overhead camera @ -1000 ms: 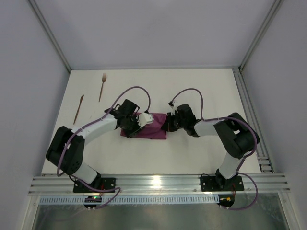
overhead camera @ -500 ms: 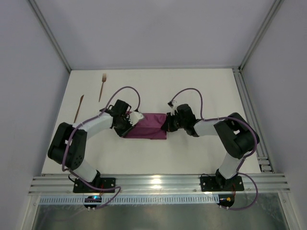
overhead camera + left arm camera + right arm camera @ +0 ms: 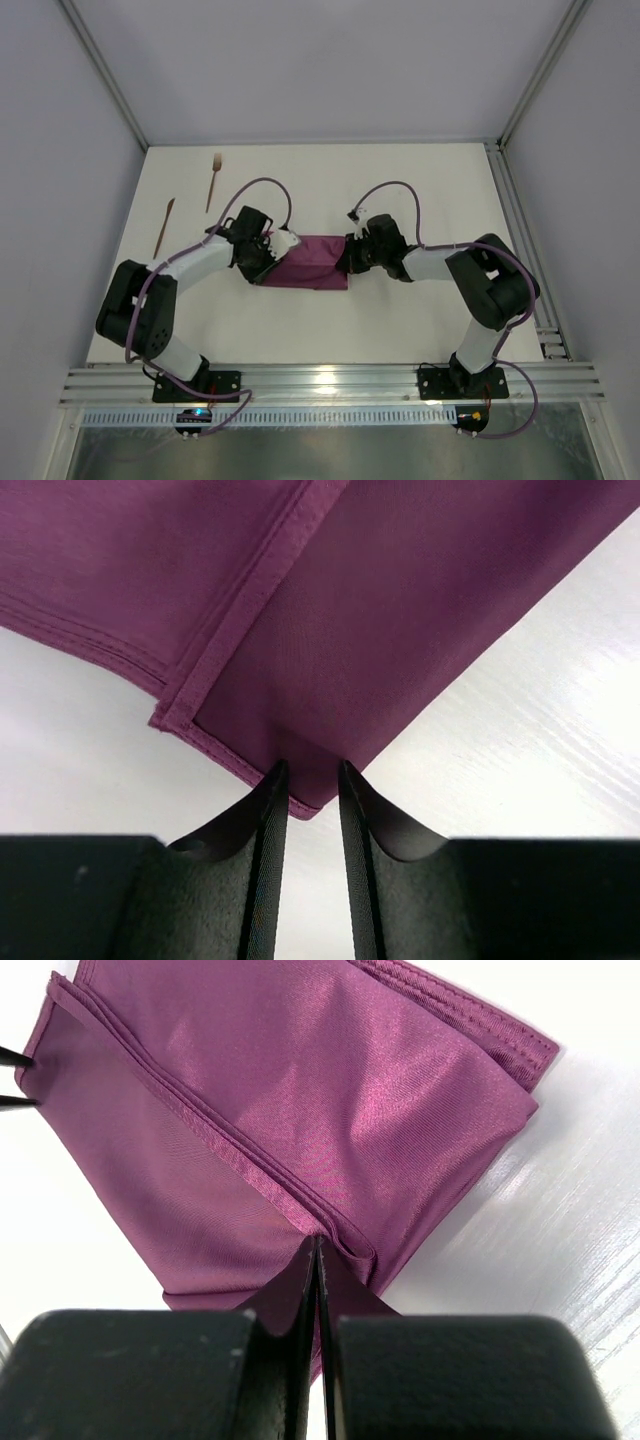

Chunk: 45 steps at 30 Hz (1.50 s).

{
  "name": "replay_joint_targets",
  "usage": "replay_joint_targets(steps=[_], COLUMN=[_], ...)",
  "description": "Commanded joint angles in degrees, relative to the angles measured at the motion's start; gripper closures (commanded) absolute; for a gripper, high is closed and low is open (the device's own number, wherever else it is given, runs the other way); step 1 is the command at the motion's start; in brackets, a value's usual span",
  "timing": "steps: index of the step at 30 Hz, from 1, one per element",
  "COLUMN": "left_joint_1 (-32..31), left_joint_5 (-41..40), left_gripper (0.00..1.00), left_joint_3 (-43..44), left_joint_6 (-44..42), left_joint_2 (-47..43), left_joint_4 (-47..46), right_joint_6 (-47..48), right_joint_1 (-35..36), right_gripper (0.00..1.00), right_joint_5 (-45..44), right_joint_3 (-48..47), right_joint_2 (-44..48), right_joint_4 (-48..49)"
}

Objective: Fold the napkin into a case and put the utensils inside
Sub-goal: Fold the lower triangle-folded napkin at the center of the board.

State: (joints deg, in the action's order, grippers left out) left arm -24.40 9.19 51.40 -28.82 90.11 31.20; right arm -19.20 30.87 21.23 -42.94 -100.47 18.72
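left gripper (image 3: pixel 310 772) first: its jaws stand narrowly parted, with a hemmed corner of the napkin (image 3: pixel 400 610) reaching just into the gap at the tips. bare table shows between the fingers lower down, so we cannot say it has any real hold on the cloth. right gripper (image 3: pixel 316 1248) is closed tight, its tips meeting on the folded hem at the opposite end, and we judge it to be pinching a layer there.

from above, the napkin lies near the middle of the table (image 3: pixel 420 190), folded to a narrow band whose long axis runs left to right, one gripper at each short end. we read the case as all but shaped, with nothing inside it.

the later filling of the case turns on where the utensils lie. the fork (image 3: pixel 214 178) and the knife (image 3: pixel 164 228) sit at the far left of the table, well apart from the napkin, beyond and to the left of the left gripper. their long axes run roughly near to far, across the band's own axis. the left arm is plainly nearer, so we would expect it to fetch them, turning each piece to lie along the case. which end of the band is open we cannot tell.
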Motion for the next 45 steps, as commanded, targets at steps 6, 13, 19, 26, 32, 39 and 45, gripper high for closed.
replay_joint_targets(steps=[6, 13, 19, 26, 32, 39, 45], left_joint_1=[-12.29, -22.44, -23.32, -23.50, -23.50, -23.06, -22.88], left_joint_5=[4.52, 7.15, 8.91, 9.09, 5.67, 7.42, 9.18], left_gripper=[0.71, 0.82, 0.83, 0.82, 0.83, 0.83, 0.83], left_joint_3=[8.90, 13.20, 14.43, 13.21, 12.59, 11.53, 9.60], left_joint_6=[1.05, 2.27, 3.59, 4.21, 4.65, 4.74, 4.56], left_joint_2=[-6.70, 1.90, 7.27, 11.40, 13.95, 14.66, 13.70], left_joint_4=[0.45, -7.71, -13.18, -15.20, -16.96, -17.31, -17.49], right_joint_6=[1.36, 0.74, 0.83, 0.48, 0.13, 0.48, 1.18], right_joint_1=[-0.29, -0.55, -0.73, -0.73, -0.81, -0.99, -2.39], right_gripper=[0.96, 0.96, 0.96, 0.96, 0.96, 0.96, 0.90], right_joint_5=[1.00, 2.06, 2.50, 2.94, 3.37, 4.87, 5.75], right_joint_3=[-2.41, -2.50, -2.33, -2.50, -2.41, -3.37, -6.45], right_joint_2=[-0.87, -1.40, -1.40, -1.40, -1.05, 1.67, 5.63], right_joint_4=[-0.62, -0.26, -0.18, 0.18, 0.35, -1.57, -5.44])
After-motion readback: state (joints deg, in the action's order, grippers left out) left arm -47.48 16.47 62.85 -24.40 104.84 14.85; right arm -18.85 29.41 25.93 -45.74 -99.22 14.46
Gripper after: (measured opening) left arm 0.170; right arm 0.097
